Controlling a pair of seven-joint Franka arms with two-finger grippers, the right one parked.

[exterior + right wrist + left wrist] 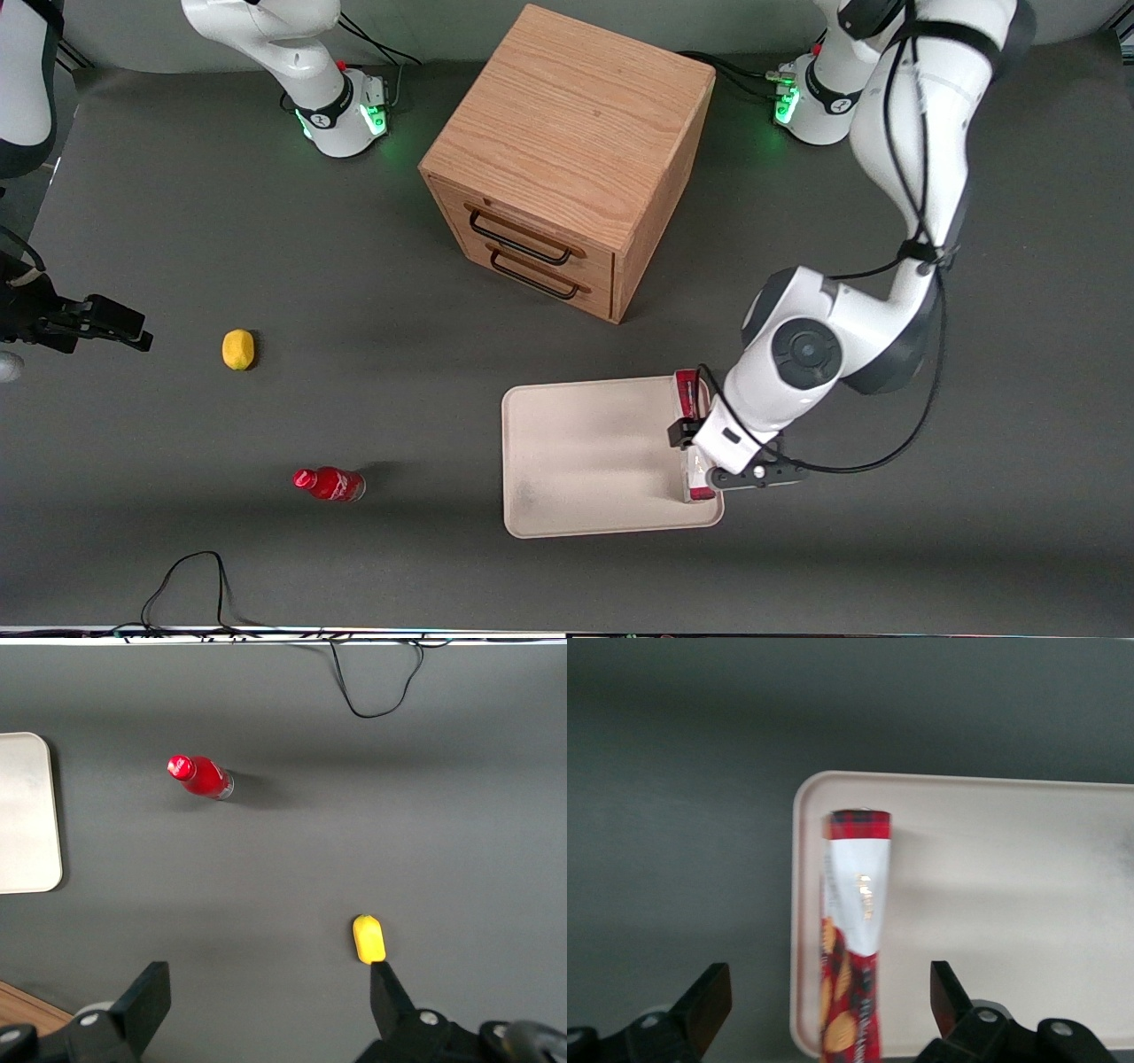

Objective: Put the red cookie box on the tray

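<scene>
The red cookie box (687, 395) stands on its narrow side on the cream tray (585, 443), along the rim toward the working arm's end. In the left wrist view the box (855, 921) shows red sides, cookie pictures and a white panel, and rests just inside the tray's rim (799, 904). My left gripper (709, 452) hangs directly over the box and hides its middle in the front view. The gripper (827, 979) is open. Its fingers (709, 1001) stand wide on either side of the box and do not touch it.
A wooden two-drawer cabinet (567, 159) stands farther from the front camera than the tray. A small red bottle (330, 484) and a yellow lemon (237, 348) lie toward the parked arm's end. A black cable (186, 576) loops at the near table edge.
</scene>
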